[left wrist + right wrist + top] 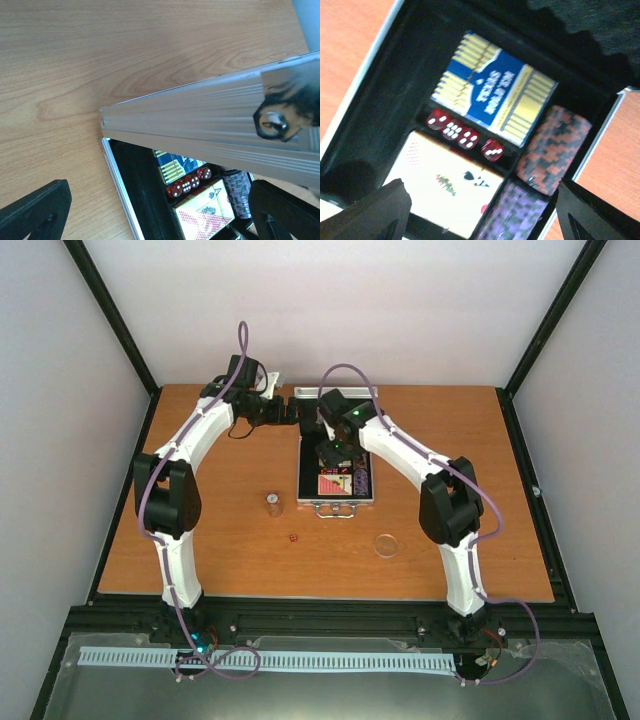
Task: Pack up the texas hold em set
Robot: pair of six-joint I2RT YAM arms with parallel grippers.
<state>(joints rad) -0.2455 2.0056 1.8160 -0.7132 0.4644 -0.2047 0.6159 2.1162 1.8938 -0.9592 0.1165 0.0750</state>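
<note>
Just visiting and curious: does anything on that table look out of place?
Yes. A small chip stack, one red die and a clear disc sit loose on the table, outside the open case where other dice and chips lie.

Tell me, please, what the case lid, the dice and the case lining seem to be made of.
Case lid: probably aluminium, silver, ribbed, with mirror-like reflections. Dice: likely translucent red plastic; light glows through them. Lining: matt black, perhaps foam or felt; unclear.
</note>
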